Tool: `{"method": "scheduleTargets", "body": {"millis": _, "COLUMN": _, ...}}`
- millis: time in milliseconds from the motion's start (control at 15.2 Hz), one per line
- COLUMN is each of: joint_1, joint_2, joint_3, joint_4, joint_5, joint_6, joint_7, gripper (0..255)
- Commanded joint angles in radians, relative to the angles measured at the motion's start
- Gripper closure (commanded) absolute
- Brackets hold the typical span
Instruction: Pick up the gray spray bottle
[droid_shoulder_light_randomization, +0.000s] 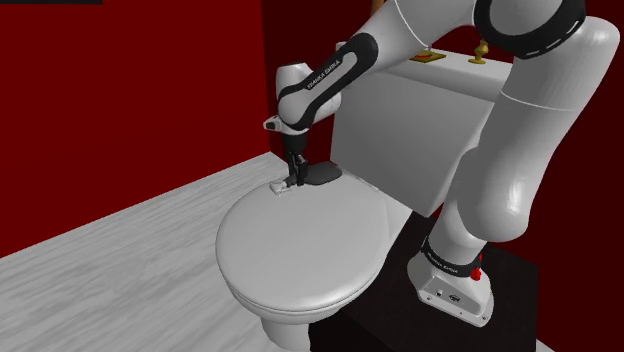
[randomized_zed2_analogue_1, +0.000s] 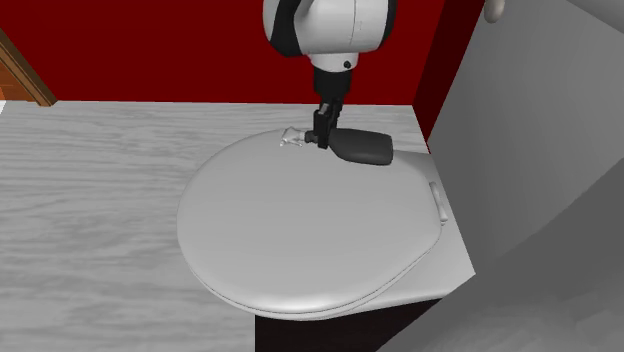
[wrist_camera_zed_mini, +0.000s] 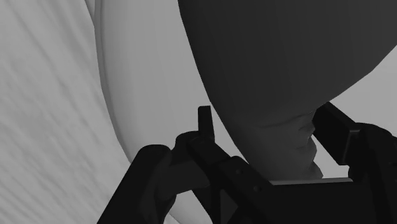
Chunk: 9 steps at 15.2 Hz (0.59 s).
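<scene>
- dark grey in the body and pale at the head, the spray bottle (randomized_zed2_analogue_1: 362, 148) lies on its side on the closed toilet lid (randomized_zed2_analogue_1: 300, 240), close to the rim at the end nearer the cistern (droid_shoulder_light_randomization: 430, 100).
- the gripper (randomized_zed2_analogue_1: 322, 135) stands down over the bottle's neck. in the wrist view its fingers (wrist_camera_zed_mini: 204, 124) are apart at a middle width, one on each side of the pale neck, and i judge they do not press it yet.
- to do this step well, i would close slowly and centred on the neck, because the round body may roll on the smooth lid.
- after that i would lift straight up, with no dragging.
- edges: the rim is just beside the nozzle, so a side push could send the bottle down to the floor (randomized_zed2_analogue_1: 90, 200).
- the cistern is near behind and the red wall (droid_shoulder_light_randomization: 150, 90) well apart. above the lid the room looks free.
</scene>
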Motion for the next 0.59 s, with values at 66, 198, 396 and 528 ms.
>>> {"method": "scheduleTargets", "body": {"millis": 66, "joint_1": 0.0, "joint_2": -0.028, "joint_3": 0.0, "joint_4": 0.012, "joint_5": -0.007, "joint_6": -0.039, "joint_7": 0.008, "gripper": 255}}
{"method": "scheduleTargets", "body": {"millis": 198, "joint_1": 0.0, "joint_2": -0.045, "joint_3": 0.0, "joint_4": 0.021, "joint_5": -0.012, "joint_6": -0.066, "joint_7": 0.012, "gripper": 255}}
{"method": "scheduleTargets", "body": {"millis": 396, "joint_1": 0.0, "joint_2": -0.07, "joint_3": 0.0, "joint_4": 0.038, "joint_5": -0.018, "joint_6": -0.107, "joint_7": 0.018, "gripper": 255}}
{"method": "scheduleTargets", "body": {"millis": 528, "joint_1": 0.0, "joint_2": -0.071, "joint_3": 0.0, "joint_4": 0.039, "joint_5": -0.018, "joint_6": -0.109, "joint_7": 0.018, "gripper": 255}}
